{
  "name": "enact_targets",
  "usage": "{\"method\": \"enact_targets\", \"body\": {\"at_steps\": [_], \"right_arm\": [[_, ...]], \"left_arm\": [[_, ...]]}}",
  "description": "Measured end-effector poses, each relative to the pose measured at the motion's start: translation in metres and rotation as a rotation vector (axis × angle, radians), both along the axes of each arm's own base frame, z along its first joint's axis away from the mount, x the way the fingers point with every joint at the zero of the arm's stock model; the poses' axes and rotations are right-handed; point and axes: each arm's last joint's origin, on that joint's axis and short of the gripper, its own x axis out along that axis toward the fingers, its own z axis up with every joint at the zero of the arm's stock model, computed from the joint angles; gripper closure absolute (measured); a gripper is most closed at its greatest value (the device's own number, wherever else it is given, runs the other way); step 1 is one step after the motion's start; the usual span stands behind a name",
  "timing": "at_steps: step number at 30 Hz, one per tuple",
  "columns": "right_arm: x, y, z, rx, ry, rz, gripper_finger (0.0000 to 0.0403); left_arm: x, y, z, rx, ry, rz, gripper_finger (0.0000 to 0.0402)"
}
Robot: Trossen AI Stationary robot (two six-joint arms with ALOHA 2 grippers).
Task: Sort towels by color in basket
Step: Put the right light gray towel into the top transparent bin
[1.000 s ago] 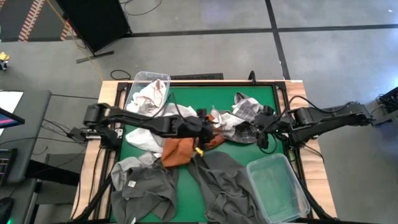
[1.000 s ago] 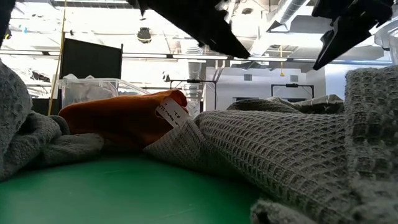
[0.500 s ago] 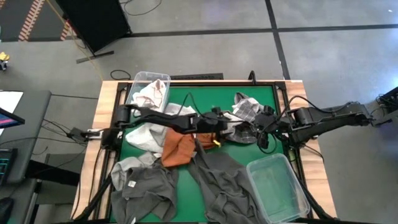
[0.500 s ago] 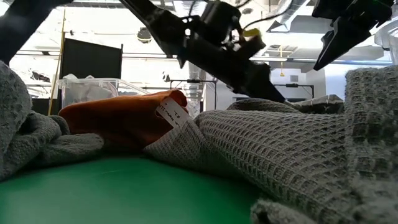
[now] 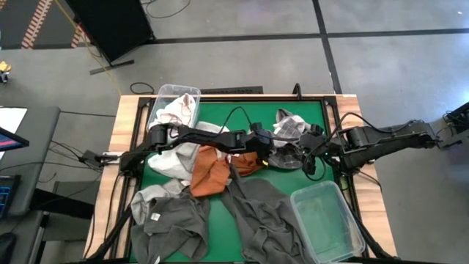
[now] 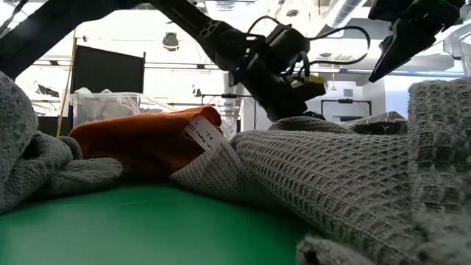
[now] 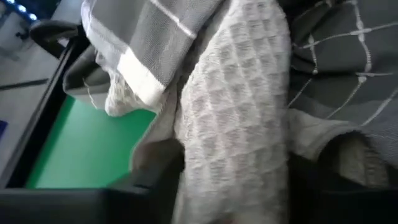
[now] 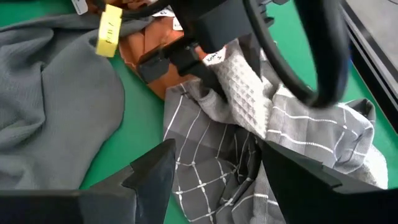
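Maybe the left end effector [image 5: 270, 150], closing on the pale waffle towel [image 8: 245, 93], also snagged the checked grey towel [image 8: 211, 155] beside it, while the right end effector [image 8: 214, 177] waited partly open.

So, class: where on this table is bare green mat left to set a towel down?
Bare green mat shows along the far edge, between the bin of pale towels and the checked towel. A smaller patch lies beside the empty bin. The middle is crowded: orange towel, dark grey towels.

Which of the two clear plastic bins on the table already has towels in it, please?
The bin at the table's far left corner: pale towels spill over its rim. The other bin, at the near right corner, shows nothing inside.
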Motion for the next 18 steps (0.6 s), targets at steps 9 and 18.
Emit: {"method": "enact_targets", "body": {"at_steps": [9,18], "right_arm": [[0.001,0.0,-0.007,0.005,0.003,-0.008,0.0132],[0.001,0.0,-0.012,0.01,0.005,-0.013,0.0132]], "left_arm": [[0.0,-0.011,0.042,0.148,0.219,-0.067,0.0396],[-0.051,-0.02,0.152,0.291,0.238,-0.045,0.0399]]}}
